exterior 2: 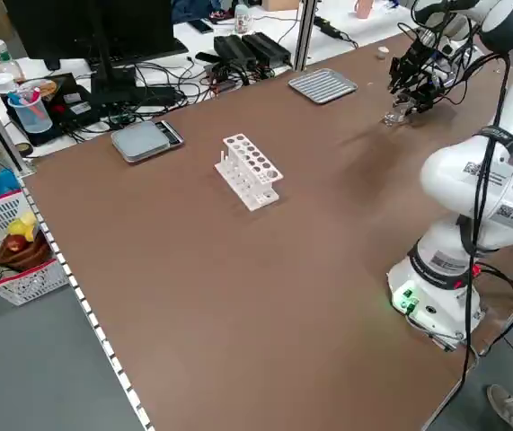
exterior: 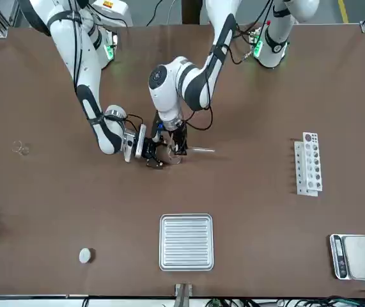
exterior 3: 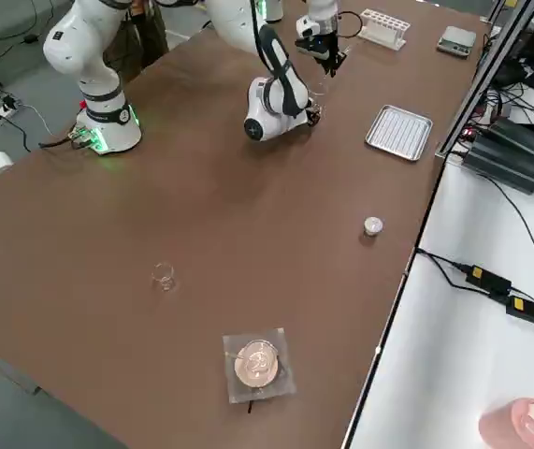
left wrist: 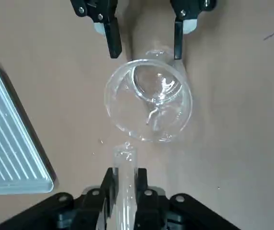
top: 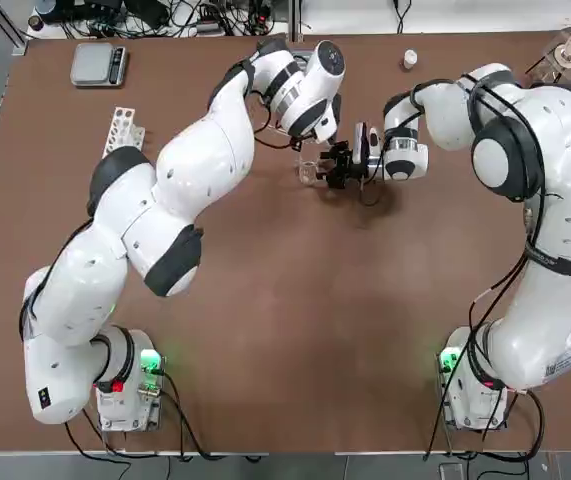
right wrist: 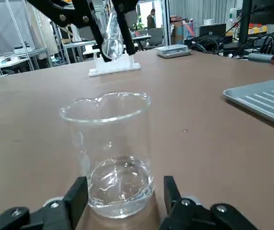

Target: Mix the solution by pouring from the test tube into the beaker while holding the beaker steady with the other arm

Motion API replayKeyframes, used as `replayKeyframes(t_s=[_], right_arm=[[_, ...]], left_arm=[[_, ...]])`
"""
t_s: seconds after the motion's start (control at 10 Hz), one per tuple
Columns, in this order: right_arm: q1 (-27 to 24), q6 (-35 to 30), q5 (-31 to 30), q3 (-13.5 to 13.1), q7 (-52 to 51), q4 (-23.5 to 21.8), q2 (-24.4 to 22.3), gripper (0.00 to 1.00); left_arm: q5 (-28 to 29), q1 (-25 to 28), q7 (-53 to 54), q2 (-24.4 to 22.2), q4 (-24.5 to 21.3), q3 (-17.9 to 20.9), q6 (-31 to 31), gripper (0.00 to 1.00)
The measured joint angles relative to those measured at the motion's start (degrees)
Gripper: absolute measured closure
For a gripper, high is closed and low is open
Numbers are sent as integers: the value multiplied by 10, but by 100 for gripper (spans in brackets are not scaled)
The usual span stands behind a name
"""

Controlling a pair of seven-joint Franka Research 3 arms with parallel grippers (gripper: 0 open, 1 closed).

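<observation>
**Inspector:** State of progress on the pour?

**Technician:** Partly done, by my reading. The beaker point(right wrist: 109, 153) stands upright on the bench point(top: 295, 340), near its middle, and already holds a shallow pool of clear liquid. The test tube point(left wrist: 125, 187) is tipped with its mouth just beside the beaker's rim, on the side away from the right gripper. No stream between the two can be made out. I judge the pour is either finishing or paused; whether liquid remains in the tube cannot be told.

**Inspector:** What is left?

**Technician:** Likely righting the tube and returning it to the white rack point(top: 123, 128), which stands well apart from the beaker, toward the left arm's side of the bench. Then the beaker can be released.

**Inspector:** The fingers?

**Technician:** The left gripper point(left wrist: 125, 178) hangs above the beaker, its fingers pinching the test tube between them, closed as far as the slim glass allows. The right gripper point(right wrist: 121, 201) lies low and level at the beaker's base. Its fingers sit one on each side of the lower wall, closed onto it and steadying it. In the left wrist view a small gap seems to show beside one finger, so full contact on both sides is not certain.

**Inspector:** Anything else near the beaker?

**Technician:** A ribbed metal tray point(exterior: 186, 242) lies near it, untouched.
</observation>
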Motion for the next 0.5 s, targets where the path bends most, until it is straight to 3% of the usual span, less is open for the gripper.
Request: replayKeyframes(t_s=[0.3, 0.5], right_arm=[[0, 0, 0, 0, 0, 0, 0, 28], [0, 0, 0, 0, 0, 0, -1, 28]], left_arm=[[-10, 0, -5, 0, 7, 1, -7, 78], [-55, 4, -8, -2, 11, 4, -17, 78]])
